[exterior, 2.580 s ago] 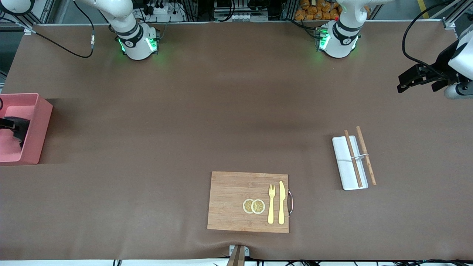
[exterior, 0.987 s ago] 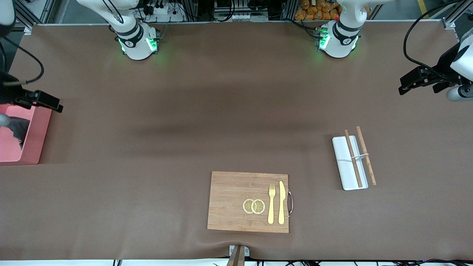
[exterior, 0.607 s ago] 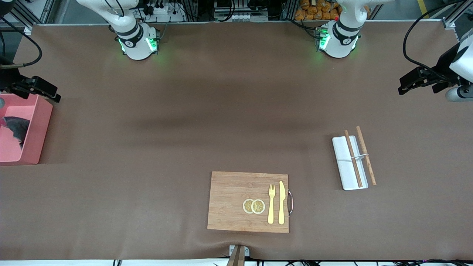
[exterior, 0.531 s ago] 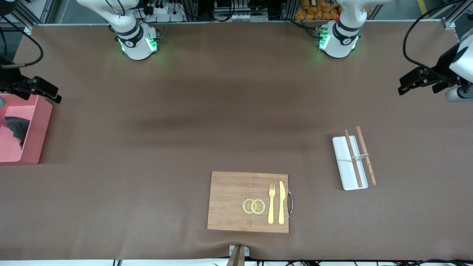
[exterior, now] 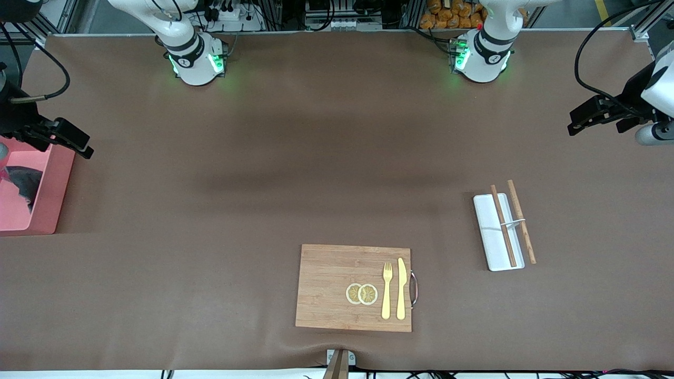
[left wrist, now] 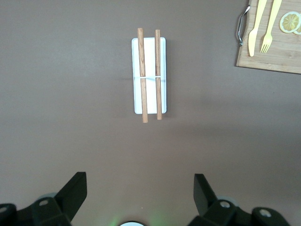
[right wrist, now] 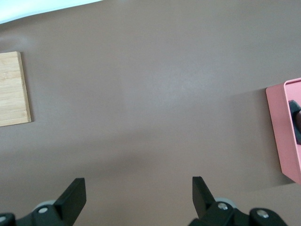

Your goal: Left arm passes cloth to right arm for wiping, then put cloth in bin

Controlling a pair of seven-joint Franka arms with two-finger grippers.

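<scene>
The charcoal-grey cloth (exterior: 22, 182) lies rumpled inside the pink bin (exterior: 50, 202) at the right arm's end of the table. In the right wrist view a dark corner of the cloth (right wrist: 296, 115) shows in the bin (right wrist: 282, 127). My right gripper (exterior: 79, 146) is open and empty, up in the air over the bin's corner and the table beside it; its wide-apart fingers (right wrist: 75, 194) frame bare table. My left gripper (exterior: 578, 120) is open and empty, held high over the left arm's end of the table; it waits.
A flat white tray (exterior: 492, 245) with two wooden sticks (exterior: 521, 221) lies toward the left arm's end; it also shows in the left wrist view (left wrist: 149, 101). A wooden board (exterior: 329, 287) with fork, knife and lemon slices lies near the front camera.
My right gripper has come up out of the bin, leaving the cloth inside, and now hangs over the bin's corner. The left arm has barely moved.
</scene>
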